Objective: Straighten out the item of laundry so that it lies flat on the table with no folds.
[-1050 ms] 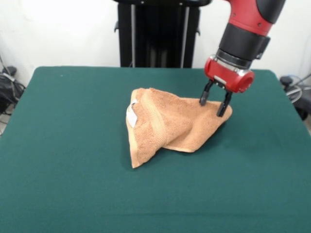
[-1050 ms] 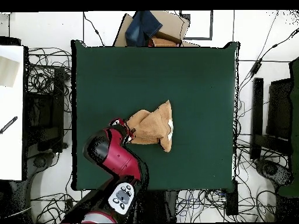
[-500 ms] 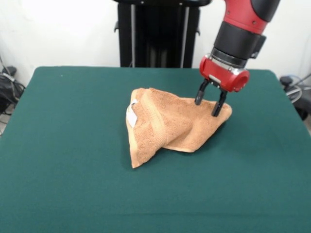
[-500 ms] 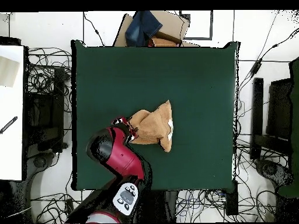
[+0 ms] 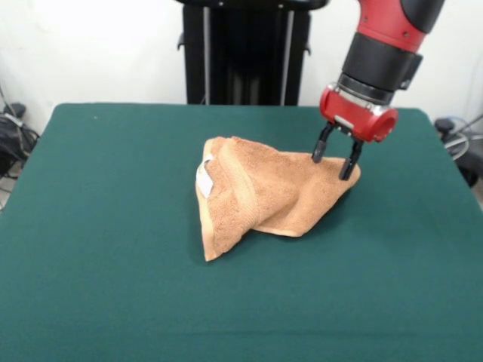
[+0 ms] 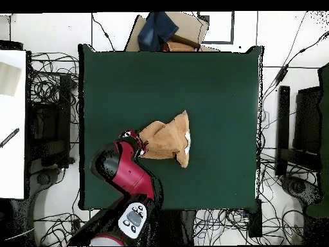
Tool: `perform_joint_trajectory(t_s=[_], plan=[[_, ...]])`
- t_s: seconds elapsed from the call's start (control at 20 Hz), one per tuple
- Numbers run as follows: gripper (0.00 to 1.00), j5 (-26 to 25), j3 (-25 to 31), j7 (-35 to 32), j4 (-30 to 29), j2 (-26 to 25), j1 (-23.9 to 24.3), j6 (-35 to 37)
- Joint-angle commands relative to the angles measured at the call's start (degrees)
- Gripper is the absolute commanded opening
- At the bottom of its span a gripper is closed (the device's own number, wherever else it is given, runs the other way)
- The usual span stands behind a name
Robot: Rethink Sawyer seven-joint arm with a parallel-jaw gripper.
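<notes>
- One table (image 5: 113,249) fills most of your view, its dark green top bare around a single cloth, so you have room to spread on every side.
- The arm (image 5: 389,34) comes in from above and leans toward the cloth's right-hand corner in the front view, likely because that corner is the easiest edge to catch.
- The towel (image 5: 264,196), orange-tan, sits near the table's middle in a humped, roughly triangular heap. It is folded over itself with one flap lying across the lower layer, so it is far from flat.
- The gripper (image 5: 336,160) hangs at that right corner with its jaws apart, one tip either side of the raised edge. You cannot tell from here whether the tips touch the cloth; nothing is pinched yet.
- The border band (image 5: 243,188) runs down the left part of the heap, marking where an end is doubled.
- The white label (image 5: 204,179) sits at the left edge, well away from the gripper.
</notes>
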State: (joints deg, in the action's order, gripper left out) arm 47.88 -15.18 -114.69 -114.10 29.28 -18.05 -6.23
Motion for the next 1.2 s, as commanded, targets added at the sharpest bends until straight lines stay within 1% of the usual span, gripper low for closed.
perform_joint_trajectory(t_s=[0.05,0.55,0.85,1.2], plan=[[1.0,4.52,1.26,-14.6,1.4,-1.47,-1.48,2.8],[1.0,5.57,1.53,-14.57,1.29,-1.62,-2.01,2.33],[1.0,4.86,3.68,-15.15,1.89,-2.36,-0.5,-0.25],[1.0,6.65,2.89,-15.49,2.48,-3.09,-1.92,0.45]])
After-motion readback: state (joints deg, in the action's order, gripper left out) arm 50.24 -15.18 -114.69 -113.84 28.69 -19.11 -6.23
